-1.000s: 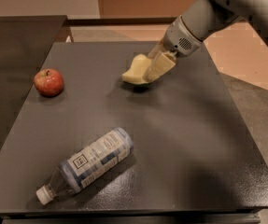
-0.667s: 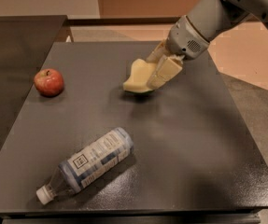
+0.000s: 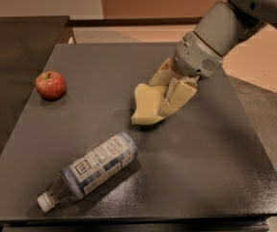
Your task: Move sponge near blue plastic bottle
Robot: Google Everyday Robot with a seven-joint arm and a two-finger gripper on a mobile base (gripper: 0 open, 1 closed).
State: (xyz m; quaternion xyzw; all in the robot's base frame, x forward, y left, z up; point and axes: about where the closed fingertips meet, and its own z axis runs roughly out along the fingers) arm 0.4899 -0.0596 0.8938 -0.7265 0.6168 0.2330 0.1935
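Observation:
The pale yellow sponge [image 3: 145, 104] is held in my gripper [image 3: 163, 96], whose beige fingers [image 3: 177, 96] are shut on its right side. The sponge hangs tilted, its lower edge close to the dark table [image 3: 215, 168], near the table's middle. The blue plastic bottle [image 3: 90, 170] lies on its side at the front left, white cap [image 3: 45, 202] pointing toward the front-left corner. The sponge is up and to the right of the bottle's base, a short gap away.
A red apple [image 3: 50, 84] sits at the table's left side. A second dark surface [image 3: 12, 47] adjoins at the far left. The table's right edge borders a lower grey floor [image 3: 268, 105].
My gripper has carried the sponge from the back of the table toward the front, closer to the bottle. The bottle and apple have not moved.

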